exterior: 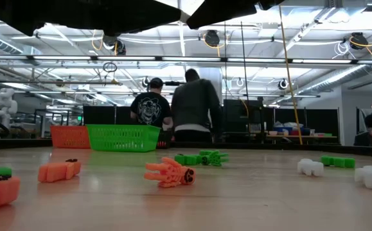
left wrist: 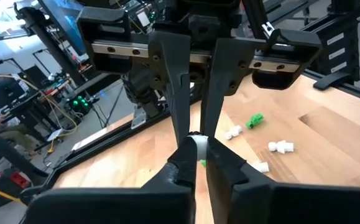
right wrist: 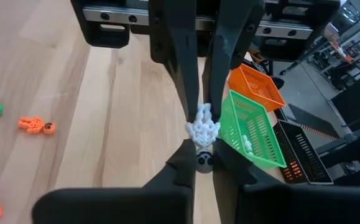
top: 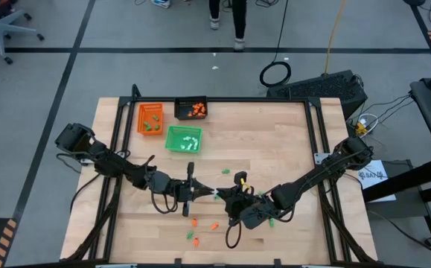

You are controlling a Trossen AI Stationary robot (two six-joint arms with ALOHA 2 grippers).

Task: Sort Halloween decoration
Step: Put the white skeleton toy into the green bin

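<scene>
Both grippers pinch one white skeleton piece (right wrist: 203, 127) mid-table — left gripper (top: 200, 192) and right gripper (top: 226, 195) closed on it, tip to tip.

Pale wood table (top: 275, 149) – smooth; mesh plastic trays (top: 183, 140); matt plastic pieces (exterior: 170, 172).

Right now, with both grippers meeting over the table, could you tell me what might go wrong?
1. The left gripper and right gripper both appear to pinch one tiny white skeleton piece; if either pulls away while shut, it may slip out or snap.
2. Their fingertips nearly touch, so a small misalignment could knock them together.
3. A dropped piece would probably land near the loose orange pieces.
</scene>
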